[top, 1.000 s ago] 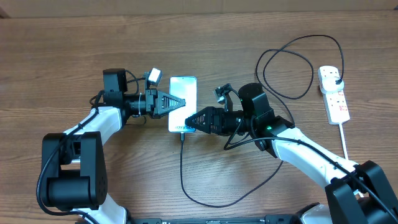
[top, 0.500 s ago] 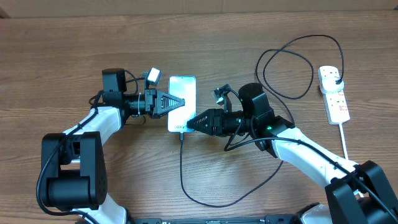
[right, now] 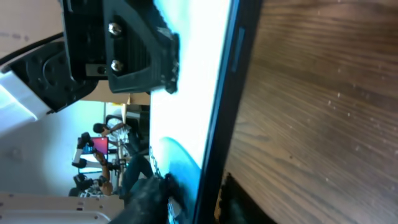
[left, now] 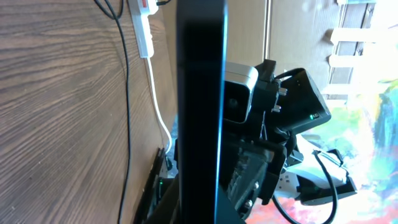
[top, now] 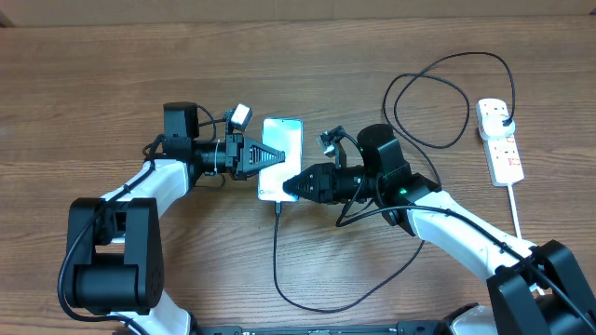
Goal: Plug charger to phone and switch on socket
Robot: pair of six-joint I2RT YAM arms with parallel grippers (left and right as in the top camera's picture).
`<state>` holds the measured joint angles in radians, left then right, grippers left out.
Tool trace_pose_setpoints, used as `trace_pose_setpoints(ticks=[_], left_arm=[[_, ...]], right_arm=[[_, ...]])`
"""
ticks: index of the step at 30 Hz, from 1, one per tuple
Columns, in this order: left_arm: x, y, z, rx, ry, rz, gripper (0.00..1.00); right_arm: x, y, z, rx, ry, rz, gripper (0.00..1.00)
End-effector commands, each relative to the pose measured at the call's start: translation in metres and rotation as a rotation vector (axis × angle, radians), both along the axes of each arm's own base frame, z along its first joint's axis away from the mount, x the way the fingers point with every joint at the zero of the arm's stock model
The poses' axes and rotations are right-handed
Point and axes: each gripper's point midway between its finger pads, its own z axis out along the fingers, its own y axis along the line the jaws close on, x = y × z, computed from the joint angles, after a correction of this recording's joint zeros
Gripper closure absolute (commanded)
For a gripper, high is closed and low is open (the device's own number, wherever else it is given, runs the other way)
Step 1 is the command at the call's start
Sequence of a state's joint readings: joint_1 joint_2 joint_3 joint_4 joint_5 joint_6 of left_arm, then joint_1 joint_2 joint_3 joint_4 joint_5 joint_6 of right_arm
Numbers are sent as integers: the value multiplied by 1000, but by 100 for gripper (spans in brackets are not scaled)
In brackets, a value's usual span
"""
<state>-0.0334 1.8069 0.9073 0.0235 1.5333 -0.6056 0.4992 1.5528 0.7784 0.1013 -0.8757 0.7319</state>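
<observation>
The phone (top: 287,135), screen lit, is near the table's middle, and the left gripper (top: 270,158) is shut on its left edge. In the left wrist view the phone (left: 199,93) is a dark strip seen edge-on. The right gripper (top: 291,184) is closing on the phone's lower right edge. In the right wrist view one of its fingers (right: 149,193) lies on the bright screen (right: 193,74) and the other sits under the phone. The black charger cable (top: 276,251) leaves the phone's bottom edge, loops around and ends in a plug (top: 501,114) in the white socket (top: 503,149).
The socket's thick white cord (top: 517,214) runs down the right side toward the table's front edge. The charger's loops (top: 438,102) lie between the right arm and the socket. Bare wood lies to the left and at the back.
The right gripper's jaws have been closing on the phone's lower edge. The left gripper and the phone have shifted a little to the right.
</observation>
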Motion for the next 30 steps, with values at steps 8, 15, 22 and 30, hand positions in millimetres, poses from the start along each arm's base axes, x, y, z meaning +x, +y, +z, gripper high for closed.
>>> trace_pose_setpoints(ticks=[8, 15, 22, 30], left_arm=[[-6, -2, 4, -35, 38, -37, 92], [-6, -2, 4, -35, 38, -36, 92], [-6, -2, 4, -34, 38, -36, 92], [-6, -2, 4, -34, 37, -36, 92]], right_arm=[[4, 4, 16, 28, -62, 0, 78], [1, 7, 23, 59, -76, 29, 84], [1, 7, 23, 59, -76, 29, 85], [2, 7, 26, 68, -89, 33, 92]])
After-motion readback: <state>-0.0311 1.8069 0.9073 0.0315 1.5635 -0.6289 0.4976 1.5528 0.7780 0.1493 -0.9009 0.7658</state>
